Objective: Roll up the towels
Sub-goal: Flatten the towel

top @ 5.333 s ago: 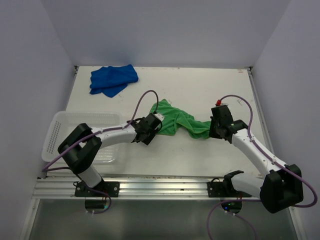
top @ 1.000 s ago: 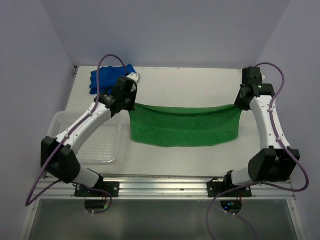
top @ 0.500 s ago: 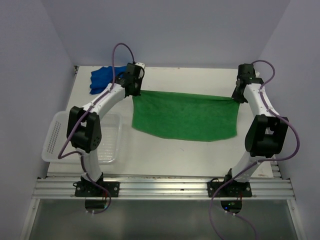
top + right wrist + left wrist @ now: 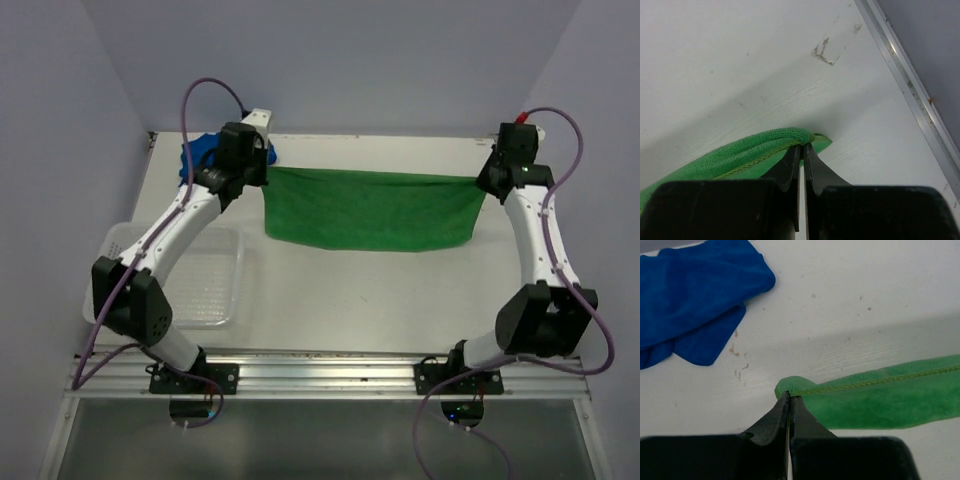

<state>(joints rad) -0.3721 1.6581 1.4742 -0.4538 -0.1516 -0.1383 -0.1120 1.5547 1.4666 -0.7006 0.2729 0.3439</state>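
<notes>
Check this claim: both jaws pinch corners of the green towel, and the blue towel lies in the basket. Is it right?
No. The blue towel lies on the table beyond the basket, not in it; the top view shows that. The rest holds.

The green towel (image 4: pixel 370 210) is fuzzy cloth, table (image 4: pixel 380 290) matt

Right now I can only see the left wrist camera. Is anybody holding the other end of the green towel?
Observer: Yes. The right gripper is shut on the far corner of the green towel.
Operator: Is it all scrunched up in the middle?
Observer: No, the top view shows it spread out wide, its top edge pulled straight.
Operator: Is there anything else I can't see?
Observer: A white basket sits on the left side, nearer the arm bases.
</notes>
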